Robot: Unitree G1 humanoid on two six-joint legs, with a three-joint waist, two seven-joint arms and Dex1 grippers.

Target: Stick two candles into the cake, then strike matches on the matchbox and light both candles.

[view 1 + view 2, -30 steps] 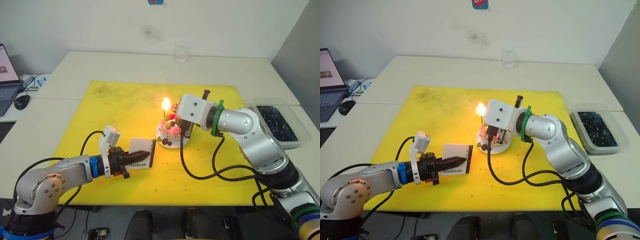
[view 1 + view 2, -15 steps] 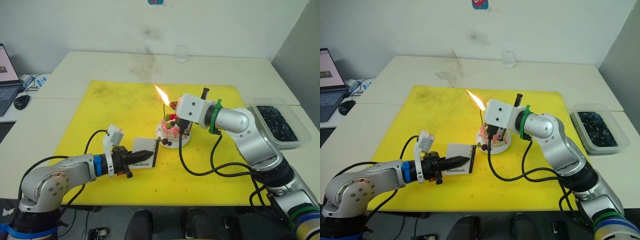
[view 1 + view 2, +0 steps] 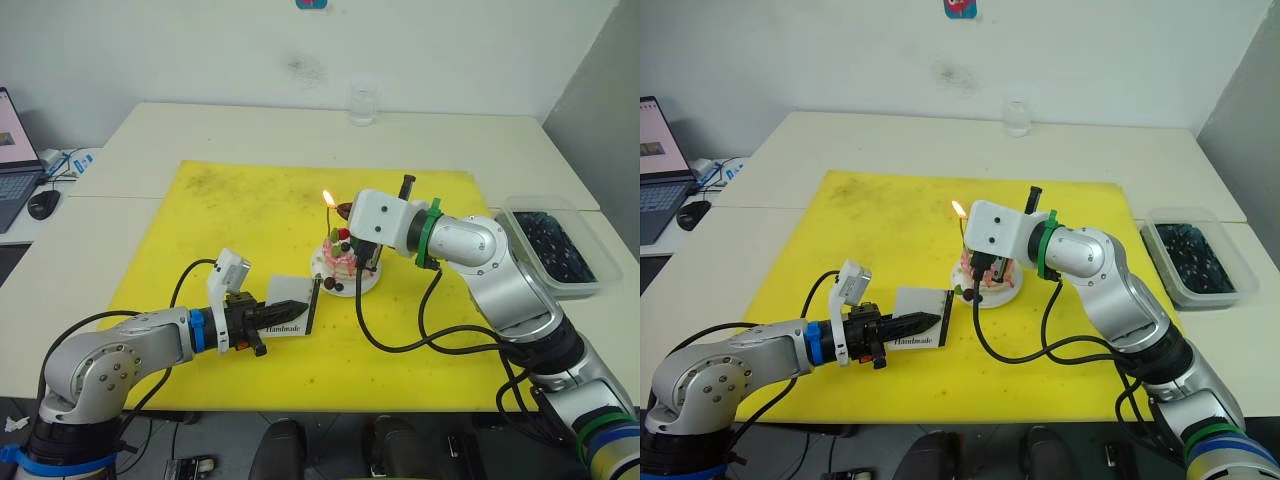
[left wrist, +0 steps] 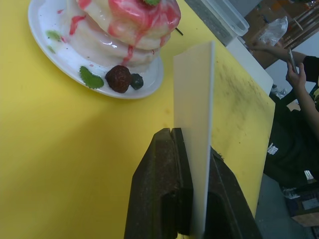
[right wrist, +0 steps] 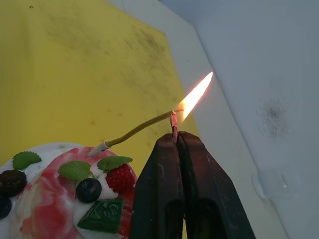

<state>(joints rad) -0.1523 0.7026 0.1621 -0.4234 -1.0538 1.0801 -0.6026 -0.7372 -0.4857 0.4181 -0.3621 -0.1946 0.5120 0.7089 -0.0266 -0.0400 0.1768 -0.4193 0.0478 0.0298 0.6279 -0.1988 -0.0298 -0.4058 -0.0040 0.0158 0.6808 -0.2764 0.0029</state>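
The pink cake (image 3: 340, 260) with berries sits on its white plate (image 3: 352, 287) on the yellow mat. One thin candle (image 5: 139, 128) stands in it, leaning. My right gripper (image 5: 175, 135) is shut on a short match (image 5: 174, 125) whose tip touches the candle's top. A flame (image 5: 197, 93) burns where they meet, seen small above the cake (image 3: 327, 198). My left gripper (image 4: 192, 144) is shut on the white matchbox (image 4: 197, 109), holding it on edge on the mat just left of the plate (image 3: 290, 316).
A yellow mat (image 3: 200, 220) covers the white table. A glass (image 3: 362, 103) stands at the back. A clear tub (image 3: 550, 245) of dark bits sits at the right, a laptop (image 3: 12, 150) and mouse (image 3: 43, 203) at the left. A person's arm (image 4: 299, 74) shows beyond the table.
The flame, large and leaning left half a second ago, has shrunk to a small one at the candle tip. The left gripper and matchbox moved slightly toward the cake a second ago, then stayed.
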